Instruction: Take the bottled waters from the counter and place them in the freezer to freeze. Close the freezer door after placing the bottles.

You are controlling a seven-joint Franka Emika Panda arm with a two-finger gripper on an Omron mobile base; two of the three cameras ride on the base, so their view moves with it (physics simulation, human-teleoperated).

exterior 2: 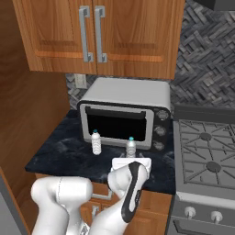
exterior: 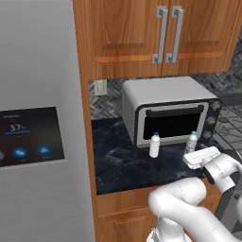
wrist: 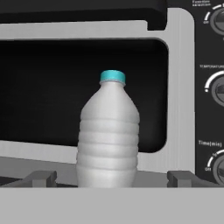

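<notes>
The grey fridge door [exterior: 38,142] with its dark touchscreen [exterior: 29,137] takes up the left of the left base view, beside a tall brown wooden panel. Wooden upper cabinets [exterior 2: 101,32] with grey bar handles hang above the counter [exterior: 127,165], a dark marbled stone top over brown cabinets. A gas stove [exterior 2: 206,156] sits at the counter's right end. A silver toaster oven [exterior 2: 126,114] with a dark glass door and knobs on its right side stands at the back of the counter. Two bottled waters stand upright in front of the oven door, well apart from each other: the left bottle [exterior: 154,145] near the oven's left half, the right bottle [exterior: 191,142] near its knob side. The hand [exterior: 201,157] hovers low over the counter just in front of the right bottle, its fingers spread wide with nothing between them. In the hand view that bottle [wrist: 108,140] stands centred, straight ahead, untouched.
</notes>
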